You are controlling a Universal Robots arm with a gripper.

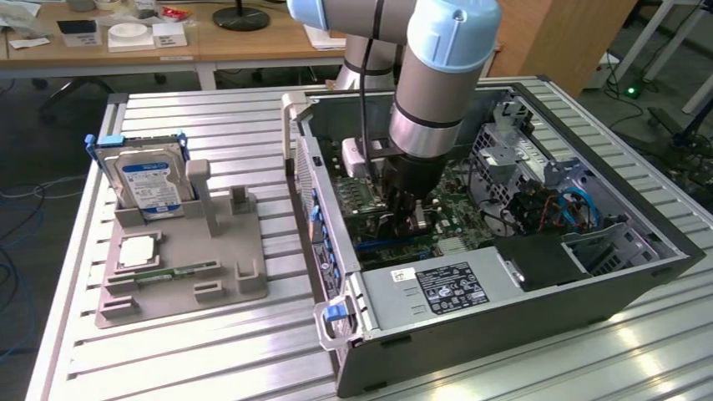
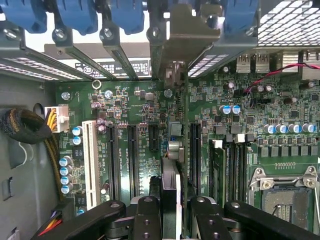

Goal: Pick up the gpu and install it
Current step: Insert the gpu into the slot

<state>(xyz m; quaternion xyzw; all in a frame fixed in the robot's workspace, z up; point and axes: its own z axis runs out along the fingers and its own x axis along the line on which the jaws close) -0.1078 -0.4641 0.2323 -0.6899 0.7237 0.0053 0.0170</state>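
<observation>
Clamped between the gripper (image 2: 170, 212) fingers: the gpu (image 2: 171, 181), edge-on above the motherboard (image 2: 135, 100).
Pick-up done, judging by the grip. Card inside the open computer case (image 1: 624, 276), held upright among the black expansion slots (image 2: 132, 150), pale end bracket (image 2: 192, 35) close to the rear openings beside the blue latches (image 2: 75, 15). Not yet released, and impossible to tell whether seated in a slot. Outside on the grey holder (image 1: 184, 288), a hard drive (image 1: 150, 184) with a blue label, print unreadable. White sticker on the power supply (image 1: 452, 288) and board lettering likewise too small to read.
</observation>
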